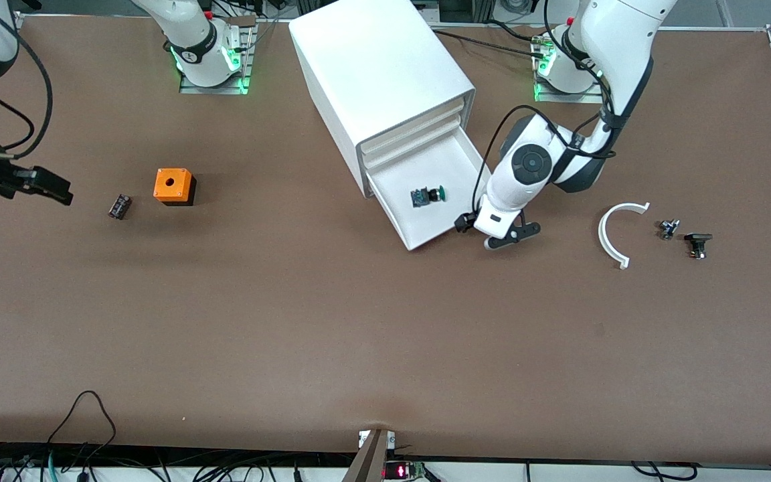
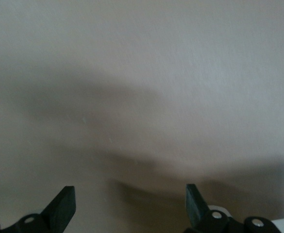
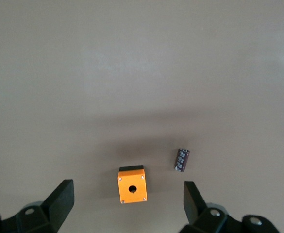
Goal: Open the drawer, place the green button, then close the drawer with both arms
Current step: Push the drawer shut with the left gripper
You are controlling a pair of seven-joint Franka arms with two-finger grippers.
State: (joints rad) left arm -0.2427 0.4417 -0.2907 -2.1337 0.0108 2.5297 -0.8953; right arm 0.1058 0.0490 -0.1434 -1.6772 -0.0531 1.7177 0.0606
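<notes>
The bottom drawer (image 1: pixel 419 224) of the white cabinet (image 1: pixel 372 73) is pulled out. The button (image 1: pixel 427 195), green cap and dark body, lies in it on its side. My left gripper (image 1: pixel 490 231) is open and empty, low over the table beside the drawer's front corner, toward the left arm's end. In the left wrist view its gripper (image 2: pixel 130 204) frames only bare table. My right gripper (image 1: pixel 57 193) is open and empty, held up at the right arm's end of the table. In the right wrist view its gripper (image 3: pixel 128 191) hangs high above the orange cube.
An orange cube with a round hole (image 1: pixel 173 185) (image 3: pixel 132 186) and a small dark cylinder (image 1: pixel 120 205) (image 3: pixel 182 159) lie toward the right arm's end. A white curved strip (image 1: pixel 610 234), a small metal part (image 1: pixel 668 228) and an all-black button part (image 1: pixel 697 243) lie toward the left arm's end.
</notes>
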